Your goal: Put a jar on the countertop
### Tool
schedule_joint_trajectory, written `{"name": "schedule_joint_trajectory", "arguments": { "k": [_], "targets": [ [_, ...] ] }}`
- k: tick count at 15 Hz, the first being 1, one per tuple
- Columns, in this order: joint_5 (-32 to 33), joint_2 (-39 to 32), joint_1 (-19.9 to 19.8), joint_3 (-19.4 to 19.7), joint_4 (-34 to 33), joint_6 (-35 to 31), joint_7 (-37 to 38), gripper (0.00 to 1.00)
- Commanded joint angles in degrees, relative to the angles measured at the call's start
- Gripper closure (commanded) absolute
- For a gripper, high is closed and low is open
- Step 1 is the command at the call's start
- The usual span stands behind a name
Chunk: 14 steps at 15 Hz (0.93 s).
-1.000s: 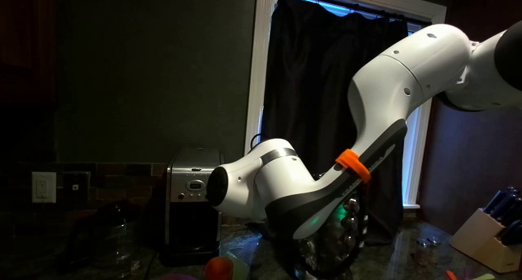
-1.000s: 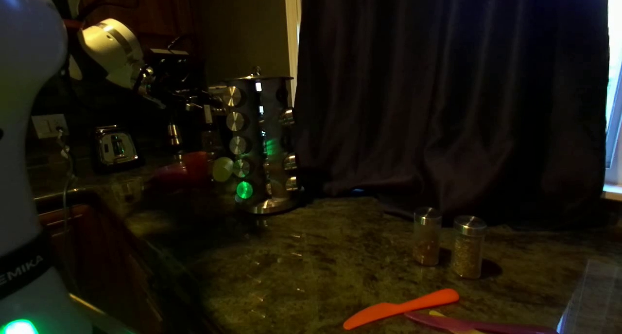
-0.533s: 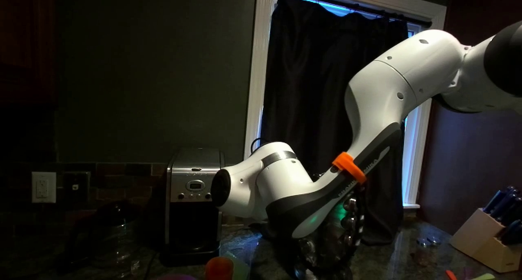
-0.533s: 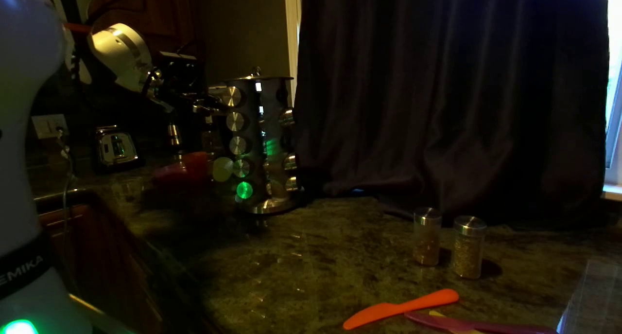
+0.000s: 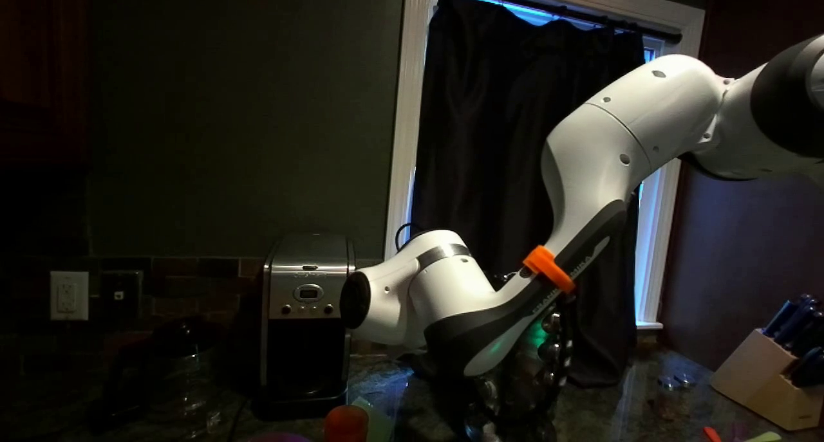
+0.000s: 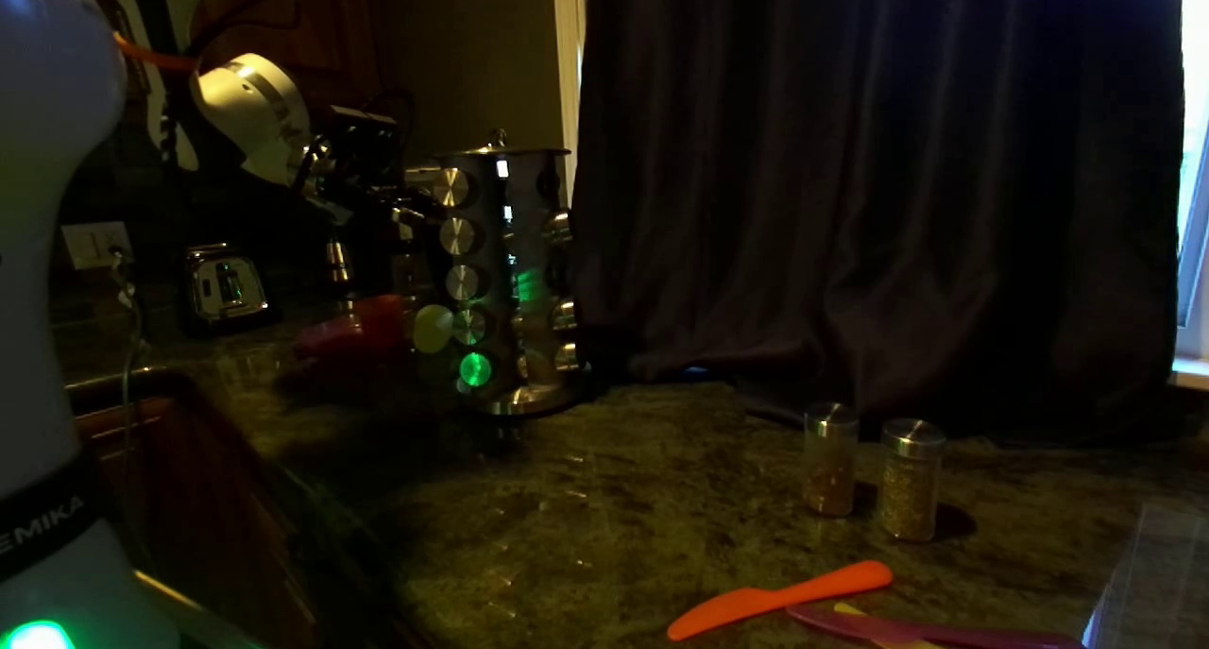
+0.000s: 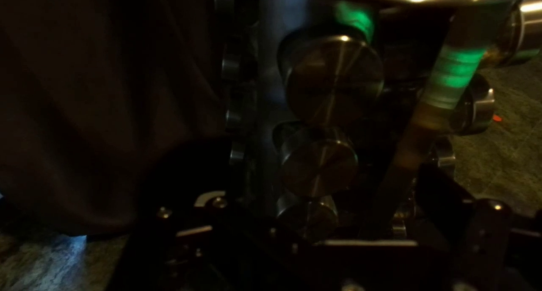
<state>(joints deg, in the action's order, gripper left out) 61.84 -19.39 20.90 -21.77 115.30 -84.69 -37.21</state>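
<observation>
A steel spice rack (image 6: 515, 281) stands on the dark speckled countertop (image 6: 614, 507) and holds several jars lying sideways with round steel lids outward. The rack also shows in an exterior view (image 5: 515, 397), partly behind the arm. In the wrist view a large jar lid (image 7: 334, 79) faces me, with a second lid (image 7: 319, 168) below it. Two jars stand upright on the countertop, one with reddish contents (image 6: 830, 465) and one with yellowish contents (image 6: 911, 488). My gripper (image 6: 416, 205) is beside the rack's upper part, dark, with its fingers apart around empty space; contact with the rack cannot be told.
An orange knife (image 6: 779, 600) and a purple knife (image 6: 926, 627) lie at the front. A toaster (image 6: 227, 285), a coffee maker (image 5: 308, 326), a red cup (image 5: 346, 423) and a knife block (image 5: 766, 381) stand around. A dark curtain (image 6: 850, 205) hangs behind the rack.
The arm has come down a little and my gripper has moved closer to the rack. The rack, the two standing jars and the knives have not moved.
</observation>
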Motion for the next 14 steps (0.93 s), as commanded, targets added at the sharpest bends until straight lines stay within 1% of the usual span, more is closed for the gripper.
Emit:
{"name": "schedule_joint_trajectory", "arguments": {
  "k": [1,4,6,7,8,9,12,14],
  "targets": [
    [2.04,-0.14,-0.48,0.29,1.11,-1.72,-1.55,0.0],
    [2.12,-0.24,-0.71,0.42,1.32,-1.73,-2.05,0.0],
    [2.01,-0.31,-0.86,0.49,1.34,-1.79,-2.37,0.16],
    [1.97,-0.36,-0.91,0.52,1.36,-1.78,-2.5,0.26],
    [1.98,-0.38,-1.01,0.55,1.42,-1.81,-2.63,0.3],
    [2.0,-0.44,-1.1,0.6,1.5,-1.75,-2.74,0.32],
    [1.93,-0.46,-1.43,0.71,1.8,-1.91,-3.1,0.32],
    [1.86,-0.52,-1.55,0.75,1.89,-1.99,-3.18,0.37]
  ]
}}
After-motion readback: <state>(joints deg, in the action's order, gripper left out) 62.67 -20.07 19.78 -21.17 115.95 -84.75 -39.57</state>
